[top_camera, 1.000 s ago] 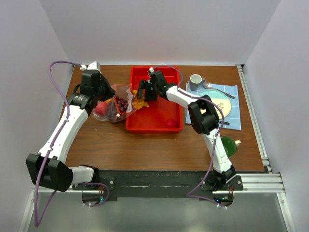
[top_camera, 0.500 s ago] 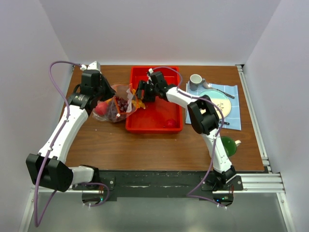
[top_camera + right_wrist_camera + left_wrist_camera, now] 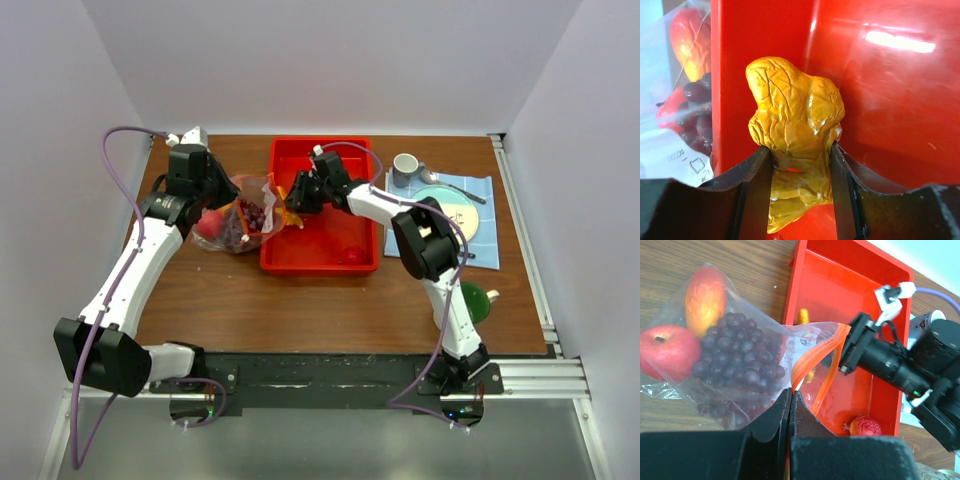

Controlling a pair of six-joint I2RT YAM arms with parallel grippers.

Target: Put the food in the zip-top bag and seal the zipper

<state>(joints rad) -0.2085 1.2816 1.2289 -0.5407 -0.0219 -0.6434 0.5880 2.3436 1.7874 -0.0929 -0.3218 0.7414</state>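
1. The bag (image 3: 740, 365) lies just left of the red tray (image 3: 330, 255), its mouth open toward the tray. The left gripper (image 3: 790, 400) is clenched on the zipper (image 3: 810, 356) edge.
2. The right gripper (image 3: 799, 155), grasping the yellow cluster (image 3: 795, 115), has moved to the tray's left wall and looks ready to cross into the bag.

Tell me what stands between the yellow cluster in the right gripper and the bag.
The side wall of the red tray stands between the yellow cluster and the zip-top bag, seen plainly in the right wrist view.

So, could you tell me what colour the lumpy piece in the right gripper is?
The lumpy piece is yellow-orange, clearest in the right wrist view.
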